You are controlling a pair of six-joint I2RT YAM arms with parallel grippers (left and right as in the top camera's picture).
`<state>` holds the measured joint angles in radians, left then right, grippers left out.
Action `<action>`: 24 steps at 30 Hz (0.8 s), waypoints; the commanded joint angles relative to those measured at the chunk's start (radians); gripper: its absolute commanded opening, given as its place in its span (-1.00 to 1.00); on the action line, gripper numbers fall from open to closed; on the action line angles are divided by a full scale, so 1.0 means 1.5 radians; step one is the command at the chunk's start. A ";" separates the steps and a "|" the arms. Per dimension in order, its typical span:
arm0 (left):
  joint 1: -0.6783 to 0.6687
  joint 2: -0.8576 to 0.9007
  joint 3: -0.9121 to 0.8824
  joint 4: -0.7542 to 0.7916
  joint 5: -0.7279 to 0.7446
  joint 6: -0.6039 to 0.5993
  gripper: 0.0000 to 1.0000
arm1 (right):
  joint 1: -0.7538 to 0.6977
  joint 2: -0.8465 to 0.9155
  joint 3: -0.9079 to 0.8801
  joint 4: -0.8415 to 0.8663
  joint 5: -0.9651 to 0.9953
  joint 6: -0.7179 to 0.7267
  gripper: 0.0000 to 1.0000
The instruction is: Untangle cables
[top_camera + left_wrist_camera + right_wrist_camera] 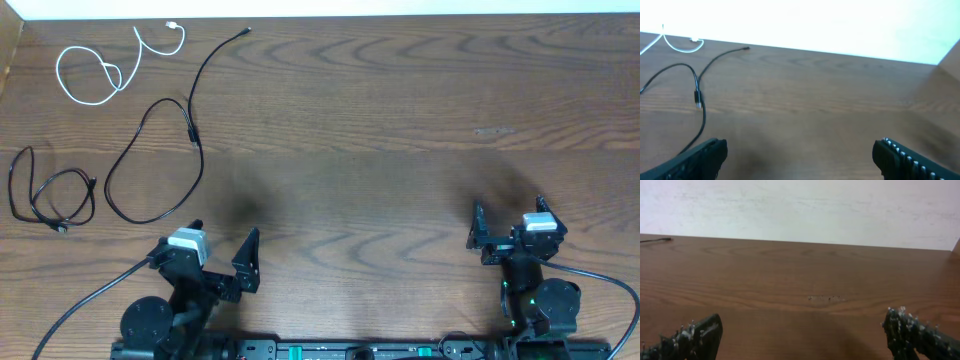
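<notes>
Overhead view: dark wood-grain table meets a white wall. White cable, long black cable and short black cable lie separate, far left. Left gripper and right gripper gape wide, empty

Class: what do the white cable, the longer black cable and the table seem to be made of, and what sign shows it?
White cable: probably a smooth plastic or rubber jacket; it lies in soft loops.
Longer black cable: likely a similar flexible jacket, dull black, curving freely.
Table: wood or wood-look laminate, brown with grain lines; which one is unclear.
</notes>
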<state>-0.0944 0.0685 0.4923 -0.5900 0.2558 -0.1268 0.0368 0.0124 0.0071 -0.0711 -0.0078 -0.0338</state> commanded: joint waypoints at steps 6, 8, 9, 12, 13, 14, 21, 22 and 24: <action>0.023 -0.045 -0.104 0.124 -0.002 0.043 0.96 | 0.004 -0.005 -0.001 -0.004 -0.001 0.007 0.99; 0.023 -0.045 -0.125 0.155 -0.001 0.054 0.96 | 0.004 -0.005 -0.001 -0.004 -0.001 0.007 0.98; 0.023 -0.045 -0.136 0.168 -0.001 0.058 0.96 | 0.004 -0.005 -0.001 -0.004 -0.001 0.007 0.99; 0.023 -0.045 -0.166 0.204 -0.002 0.066 0.96 | 0.004 -0.005 -0.001 -0.004 -0.001 0.007 0.99; 0.023 -0.045 -0.179 0.224 -0.002 0.068 0.96 | 0.004 -0.005 -0.001 -0.004 -0.001 0.007 0.98; 0.023 -0.045 -0.190 0.242 -0.002 0.068 0.96 | 0.004 -0.005 -0.001 -0.004 -0.001 0.007 0.99; 0.023 -0.045 -0.281 0.404 -0.002 0.070 0.96 | 0.004 -0.005 -0.001 -0.004 -0.001 0.007 0.98; 0.023 -0.045 -0.292 0.423 -0.002 0.070 0.96 | 0.004 -0.005 -0.001 -0.004 -0.001 0.007 0.98; 0.023 -0.045 -0.307 0.453 -0.002 0.070 0.95 | 0.004 -0.005 -0.001 -0.004 -0.001 0.007 0.98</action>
<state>-0.0654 0.0101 0.0662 0.0338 0.2558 -0.0429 0.0368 0.0120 0.0071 -0.0711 -0.0078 -0.0338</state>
